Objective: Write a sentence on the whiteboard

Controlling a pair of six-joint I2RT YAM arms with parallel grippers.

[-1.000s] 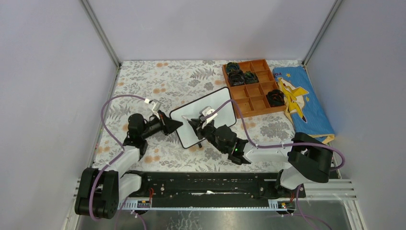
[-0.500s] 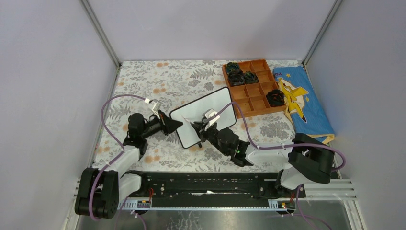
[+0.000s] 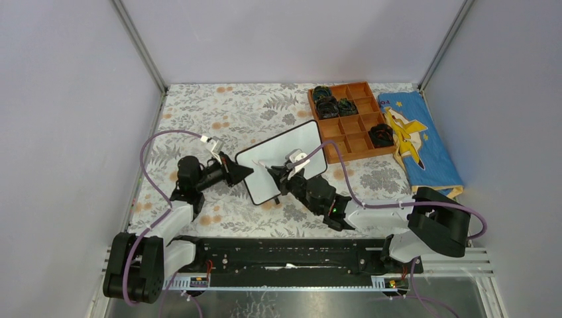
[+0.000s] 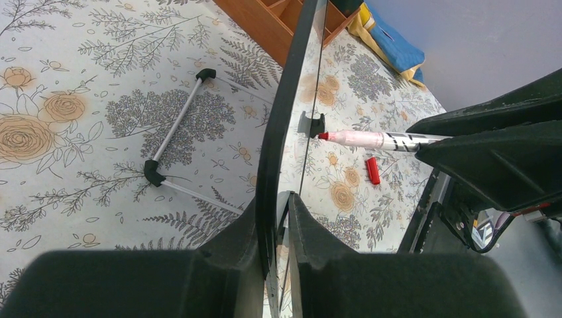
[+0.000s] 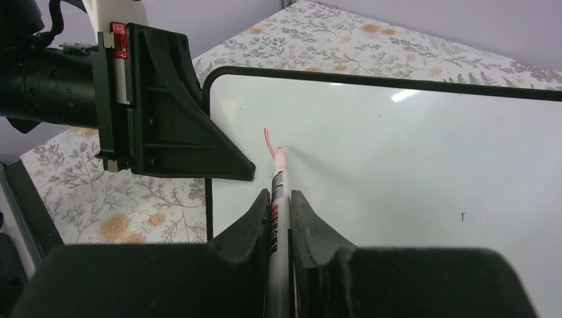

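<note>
Since a second ago the right arm has swung its elbow outward and drawn the right gripper point(image 5: 280, 193) slightly back, while the left arm has stayed put. Clenched on a marker point(image 5: 278, 171), the right gripper points it straight ahead, its long axis running out from between the fingers. The tip is just off the whiteboard point(image 5: 411, 159) at the lower end of the sentence point(image 5: 268, 140), so far one short red stroke. The left gripper point(image 4: 275, 205) clamps the board's edge just left of that tip, holding it tilted up from the desk point(image 4: 79, 79). Blank board lies ahead and rightward of the right gripper, so the writing likely runs that way.
</note>
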